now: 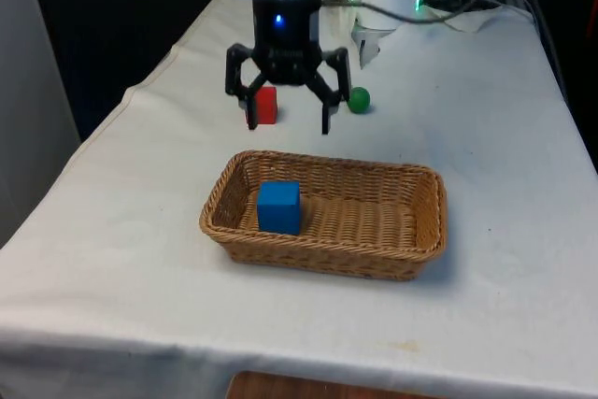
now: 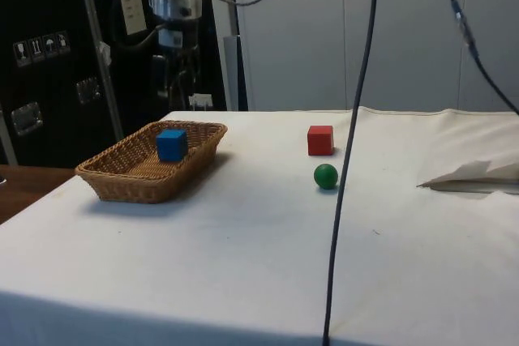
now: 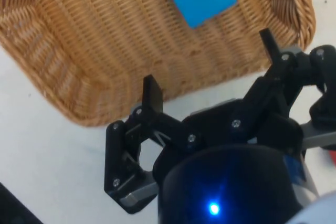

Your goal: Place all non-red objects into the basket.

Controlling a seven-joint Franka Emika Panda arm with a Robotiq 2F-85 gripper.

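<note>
A white robot arm holds its black pincer (image 1: 287, 109) in the air with its two fingers spread wide apart and nothing between them. It hangs above the white-clothed surface (image 1: 131, 259), just past the far rim of a woven wicker basket (image 1: 411, 240). A blue cube (image 1: 278, 206) already sits inside the basket, toward the end on the front view's left. Beyond the basket, on the cloth, lie a small green ball (image 1: 359, 99) and a red cube (image 1: 266, 105), near each other but apart. Judging by this, one non-red object is sorted and the green ball is the one left to fetch. The next move calls for shifting the pincer toward the front view's right, lowering it over the ball, and closing on it carefully, since a ball can roll away at a touch. The red cube sits close to the pincer's path and should be left alone. A crumpled fold of the white cloth (image 2: 474, 176) lies farther off, clear of the work.
</note>
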